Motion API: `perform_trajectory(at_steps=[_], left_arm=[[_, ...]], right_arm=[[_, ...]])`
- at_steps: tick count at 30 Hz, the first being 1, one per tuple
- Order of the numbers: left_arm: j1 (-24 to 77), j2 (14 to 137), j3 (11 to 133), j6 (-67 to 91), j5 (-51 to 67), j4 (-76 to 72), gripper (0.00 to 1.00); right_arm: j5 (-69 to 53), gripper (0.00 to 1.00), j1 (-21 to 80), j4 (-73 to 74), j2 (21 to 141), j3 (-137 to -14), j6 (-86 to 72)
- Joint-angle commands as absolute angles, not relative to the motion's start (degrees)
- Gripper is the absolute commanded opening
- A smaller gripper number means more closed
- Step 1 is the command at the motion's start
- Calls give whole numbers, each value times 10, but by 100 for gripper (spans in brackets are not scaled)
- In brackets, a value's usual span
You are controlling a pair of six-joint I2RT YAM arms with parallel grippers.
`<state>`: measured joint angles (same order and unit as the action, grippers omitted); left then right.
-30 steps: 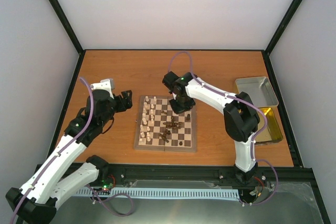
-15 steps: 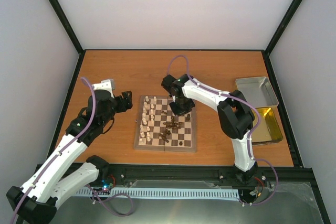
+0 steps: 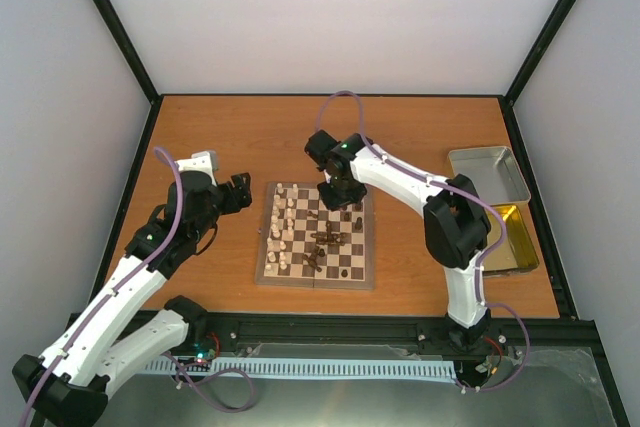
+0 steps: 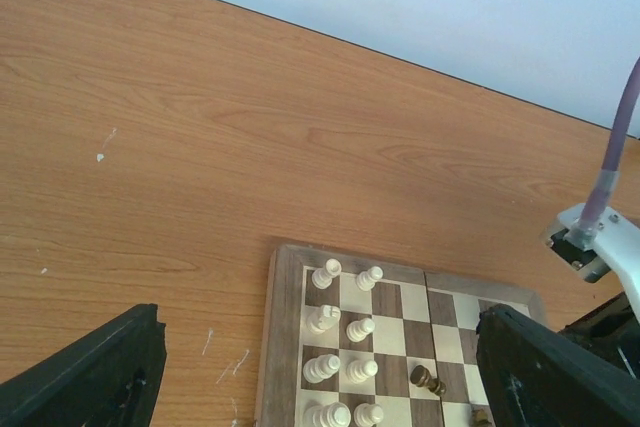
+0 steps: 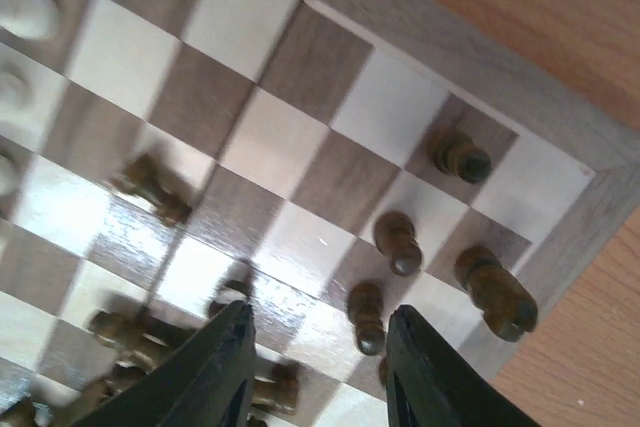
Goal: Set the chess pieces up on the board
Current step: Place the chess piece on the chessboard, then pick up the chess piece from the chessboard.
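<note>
The board [image 3: 263, 252] lies mid-table, with a heap of dark chess pieces [image 3: 328, 242] toppled on its middle squares. My right gripper [image 3: 340, 192] hovers over the board's far right part. In the right wrist view the right gripper [image 5: 320, 312] is open. One dark pawn [image 5: 367, 317] stands free between its fingers [image 5: 228, 367], near the right one. Three more dark pieces [image 5: 460, 155] stand by the board's corner [image 5: 480, 57]. My left gripper [image 3: 240, 192] waits off the board's far left corner, and in its own view the left gripper [image 4: 320, 317] is open and holds nothing.
Cream-white chessmen [image 3: 285, 227] stand in two files on the board's left side, also seen in the left wrist view as white chessmen [image 4: 340, 327]. A silver metal tray [image 3: 488, 175] and a gold tray [image 3: 505, 237] sit at the table's right edge.
My right gripper has opened, letting go of the dark pawn, and has drawn back slightly toward the board's far edge. The left arm has not moved.
</note>
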<state>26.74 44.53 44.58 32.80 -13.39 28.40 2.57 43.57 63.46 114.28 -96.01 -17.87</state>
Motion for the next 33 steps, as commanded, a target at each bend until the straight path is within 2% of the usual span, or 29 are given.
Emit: perform_trajectory(at_steps=[1, 8, 13, 18, 27, 30, 33], left_arm=[[264, 440, 451, 325, -153, 280, 86], [264, 435, 451, 327, -154, 278, 86], [264, 437, 448, 330, -152, 279, 86], [263, 445, 449, 331, -140, 274, 86], [264, 453, 449, 337, -131, 270, 86], [263, 454, 448, 341, -130, 270, 86], [263, 454, 448, 343, -127, 271, 86]], right_arm=[[19, 39, 471, 590, 1138, -989, -148], [1, 40, 492, 552, 1183, -1004, -115], [-35, 39, 493, 525, 1186, -968, -92], [-13, 34, 493, 519, 1201, -958, -85], [11, 31, 492, 499, 1223, -951, -69], [10, 25, 492, 497, 1229, -950, -67], [12, 13, 492, 501, 1228, -945, -68]])
